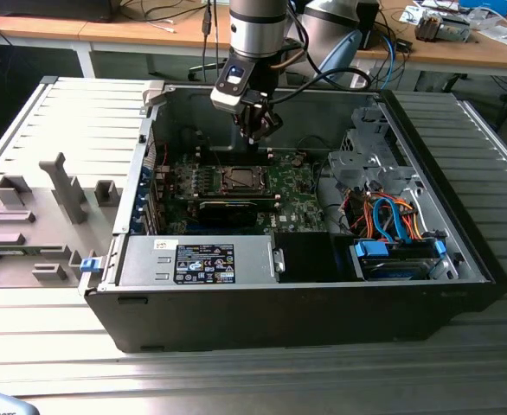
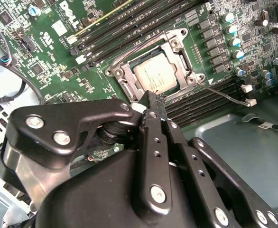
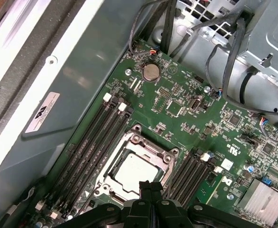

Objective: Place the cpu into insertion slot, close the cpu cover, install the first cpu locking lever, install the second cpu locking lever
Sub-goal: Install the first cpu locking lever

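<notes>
We find the gripper hanging inside the open computer case. In the exterior view it sits at about one o'clock from the socket, above the green board. In both wrist views its fingers are pressed together with nothing between them.

The chip already lies in the socket. Its silvery top shows through the window of the cover, which lies flat around it. The fingertips are well above that cover, and they do not touch it. A thin metal rod runs out from one corner of the socket across the memory slots.

In the exterior view, the labelled power box lies at six o'clock from the socket. The drive cage is at three o'clock. The grey plastic blocks are at nine o'clock, outside the case on the ribbed table.
</notes>
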Robot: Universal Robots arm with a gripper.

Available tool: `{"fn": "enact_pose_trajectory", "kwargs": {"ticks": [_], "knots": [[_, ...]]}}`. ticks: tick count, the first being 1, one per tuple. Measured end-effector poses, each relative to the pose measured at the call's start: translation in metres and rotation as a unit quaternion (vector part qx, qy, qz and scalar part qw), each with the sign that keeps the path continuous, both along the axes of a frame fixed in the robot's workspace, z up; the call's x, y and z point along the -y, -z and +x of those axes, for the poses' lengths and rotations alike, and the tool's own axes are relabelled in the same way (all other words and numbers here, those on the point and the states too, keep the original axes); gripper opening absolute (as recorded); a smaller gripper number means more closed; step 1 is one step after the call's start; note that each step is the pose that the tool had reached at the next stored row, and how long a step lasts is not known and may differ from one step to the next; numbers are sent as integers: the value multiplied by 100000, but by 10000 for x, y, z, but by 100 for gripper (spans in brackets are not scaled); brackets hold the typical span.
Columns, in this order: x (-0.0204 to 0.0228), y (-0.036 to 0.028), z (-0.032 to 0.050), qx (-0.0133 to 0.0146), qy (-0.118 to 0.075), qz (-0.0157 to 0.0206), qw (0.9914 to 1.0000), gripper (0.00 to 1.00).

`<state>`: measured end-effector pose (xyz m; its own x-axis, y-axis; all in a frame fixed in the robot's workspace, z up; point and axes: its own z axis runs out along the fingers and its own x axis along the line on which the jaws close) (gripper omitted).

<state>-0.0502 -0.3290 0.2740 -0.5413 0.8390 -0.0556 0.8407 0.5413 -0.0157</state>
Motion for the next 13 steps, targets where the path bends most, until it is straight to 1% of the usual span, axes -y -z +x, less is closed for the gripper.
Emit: {"fn": "enact_pose_trajectory", "kwargs": {"ticks": [13], "knots": [[0,0,0,-1,-1278,-2,99992,11]]}}
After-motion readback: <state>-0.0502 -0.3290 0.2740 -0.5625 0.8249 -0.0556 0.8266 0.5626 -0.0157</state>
